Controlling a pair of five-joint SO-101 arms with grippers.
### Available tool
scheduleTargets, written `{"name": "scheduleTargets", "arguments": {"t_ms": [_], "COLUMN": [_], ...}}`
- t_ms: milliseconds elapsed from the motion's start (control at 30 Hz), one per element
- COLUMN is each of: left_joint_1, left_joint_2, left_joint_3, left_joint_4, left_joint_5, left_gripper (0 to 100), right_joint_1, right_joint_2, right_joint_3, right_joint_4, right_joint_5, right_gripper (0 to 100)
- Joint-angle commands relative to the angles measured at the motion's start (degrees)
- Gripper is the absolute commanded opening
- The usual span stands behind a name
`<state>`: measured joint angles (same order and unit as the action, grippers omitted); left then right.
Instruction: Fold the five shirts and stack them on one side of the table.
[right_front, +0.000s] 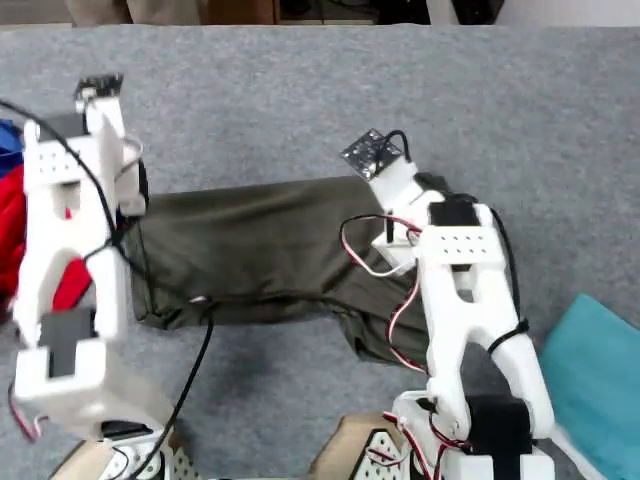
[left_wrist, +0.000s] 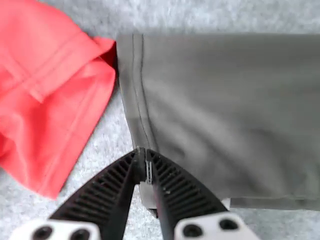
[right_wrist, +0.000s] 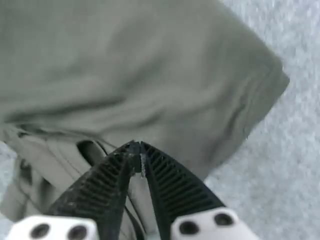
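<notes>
Left hand (left_wrist: 145, 165) is shut and empty above the olive shirt (right_front: 260, 240) at its hem. Right hand (right_wrist: 136, 150) is shut and empty above its other end near the sleeve. Shirt is lying spread mid-counter (right_front: 300, 90). Risks: both hands are gripping with the tips only, so fabric could slip out on a lift. Red shirt (left_wrist: 45, 90) is touching the hem and might drag along.

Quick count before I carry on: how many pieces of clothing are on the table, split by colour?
olive shirt: 1
red shirt: 1
teal shirt: 1
blue cloth: 1 (a sliver at the table's edge, too little showing to call it a shirt)
Total: 4
</notes>
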<state>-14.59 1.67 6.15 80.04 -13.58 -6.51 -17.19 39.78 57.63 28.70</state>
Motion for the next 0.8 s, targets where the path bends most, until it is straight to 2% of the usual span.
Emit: {"name": "scheduleTargets", "arguments": {"t_ms": [0,67,167,433,767], "left_joint_1": [-2.7,-4.7,-8.1,-11.0,-10.9], "left_joint_2": [-8.3,-8.7,-8.7,-8.7,-8.7], "left_joint_3": [23.8,31.9,37.0,35.1,35.5], "left_joint_4": [-19.3,-29.5,-37.3,-38.4,-38.4], "left_joint_5": [-0.5,-0.5,1.3,5.2,5.2], "left_gripper": [2,2,2,2,2], "right_joint_1": [-4.8,-7.7,-10.2,-10.4,-10.8], "right_joint_2": [3.6,7.3,13.0,21.1,8.6], "right_joint_3": [-3.2,-6.7,-12.4,-13.8,-0.3], "right_joint_4": [0.3,2.6,7.2,12.7,13.3], "right_joint_5": [-0.7,-0.4,-0.4,-0.3,-0.3], "right_gripper": [0.5,0.5,0.5,0.5,0.5]}}
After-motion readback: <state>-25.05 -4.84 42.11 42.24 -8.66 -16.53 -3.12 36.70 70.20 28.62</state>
